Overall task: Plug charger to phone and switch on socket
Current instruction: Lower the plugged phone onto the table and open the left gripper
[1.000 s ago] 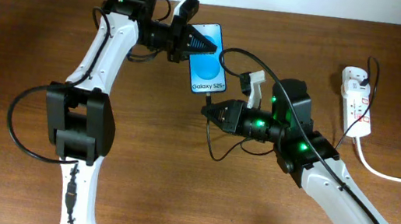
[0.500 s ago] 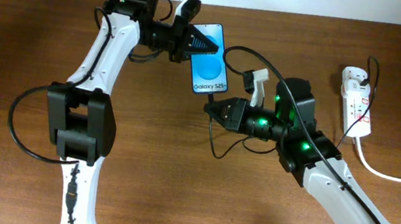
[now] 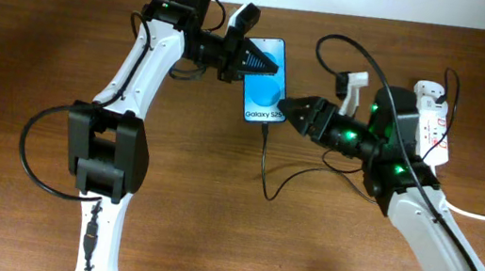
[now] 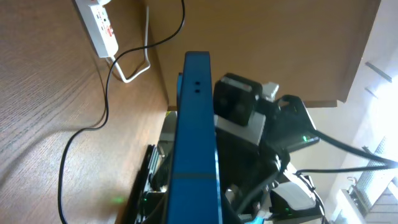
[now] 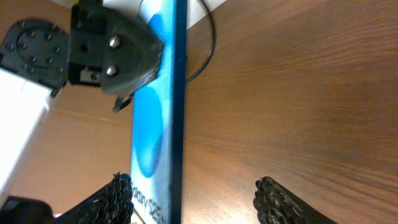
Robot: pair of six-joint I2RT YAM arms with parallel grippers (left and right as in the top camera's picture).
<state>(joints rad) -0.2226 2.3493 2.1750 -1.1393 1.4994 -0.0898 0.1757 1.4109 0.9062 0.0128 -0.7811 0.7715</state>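
Note:
The phone (image 3: 265, 87), its blue screen lit, is held off the table by my left gripper (image 3: 258, 62), which is shut on its upper end. In the left wrist view the phone (image 4: 196, 124) shows edge-on. The charger (image 3: 264, 162), a thin black cable, hangs from the phone's lower edge, loops over the table and runs right toward the socket (image 3: 432, 119). My right gripper (image 3: 286, 107) is open just right of the phone's lower half. In its wrist view the phone (image 5: 158, 124) stands near the left fingertip (image 5: 118, 199), and the gripper (image 5: 196, 199) holds nothing.
The socket's thick white cord (image 3: 479, 214) runs off the right edge of the table. The left wrist view shows the socket (image 4: 99, 25) far off, with the black cable (image 4: 106, 93) trailing from it. The table's back edge meets a pale wall.
Both grippers and the phone have shifted right, the right gripper also toward the back. My right gripper has opened, let go of the charger's end at the phone's lower edge, and drawn back to the right.

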